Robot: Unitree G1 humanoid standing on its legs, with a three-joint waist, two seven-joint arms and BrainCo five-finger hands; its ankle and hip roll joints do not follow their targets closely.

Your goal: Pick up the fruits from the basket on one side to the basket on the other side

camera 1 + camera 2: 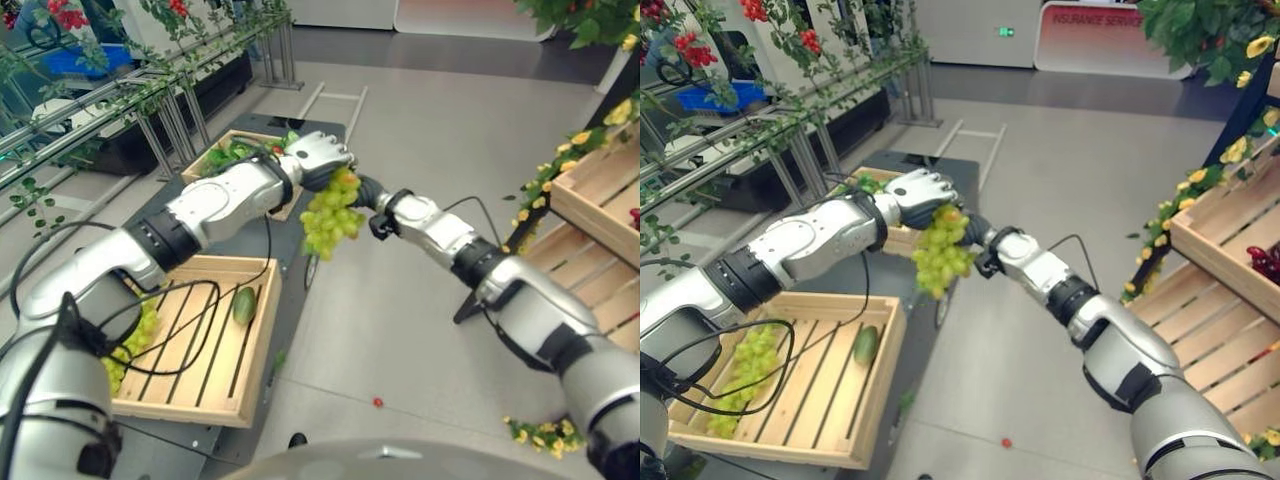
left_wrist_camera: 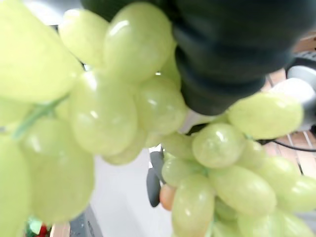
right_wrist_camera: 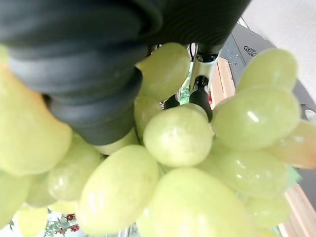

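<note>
A bunch of green grapes (image 1: 332, 215) hangs in the air between my two hands, above the floor just off the right edge of the dark platform (image 1: 305, 330). My left hand (image 1: 318, 152) sits on top of the bunch with its fingers curled down over it. My right hand (image 1: 366, 192) reaches in from the right and touches the bunch's upper right side; its fingers are hidden behind the grapes. Both wrist views show the grapes (image 2: 123, 113) (image 3: 177, 136) from very close. The near wooden crate (image 1: 215, 395) holds another grape bunch (image 1: 138, 335) and a dark green fruit (image 1: 244, 305).
A far wooden crate (image 1: 205, 165) with leafy greens stands beyond my left hand on the platform. A metal rack with vines (image 1: 150, 90) runs along the left. Wooden shelf crates (image 1: 600, 190) with yellow flowers stand at the right. A small red item (image 1: 378, 402) lies on the floor.
</note>
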